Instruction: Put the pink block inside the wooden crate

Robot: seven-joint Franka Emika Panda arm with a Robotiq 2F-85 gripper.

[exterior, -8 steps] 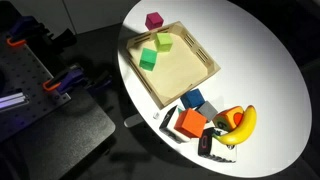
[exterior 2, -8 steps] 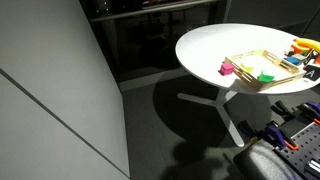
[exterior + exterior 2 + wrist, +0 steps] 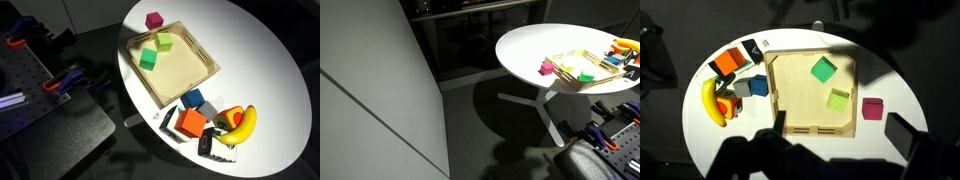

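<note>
Dark room, dark floor, round white bench (image 3: 250,60) on a pedestal base. Wooden crate (image 3: 185,70) sits on the bench, flat, open side up. Pink block (image 3: 154,20) is outside the crate, on the bench just beside one of its rims; can't tell whether it touches the rim. Two green blocks (image 3: 163,43) (image 3: 148,60) are inside the crate, close to the end nearest the pink block. At the crate's opposite end, on the bench: orange block (image 3: 190,123), blue block (image 3: 194,99), banana (image 3: 245,122), packed close together. Gripper (image 3: 845,158) shows only as dark blurred shapes along the bottom of the wrist view, well above the bench. It's spread open. Nothing seen in it.
</note>
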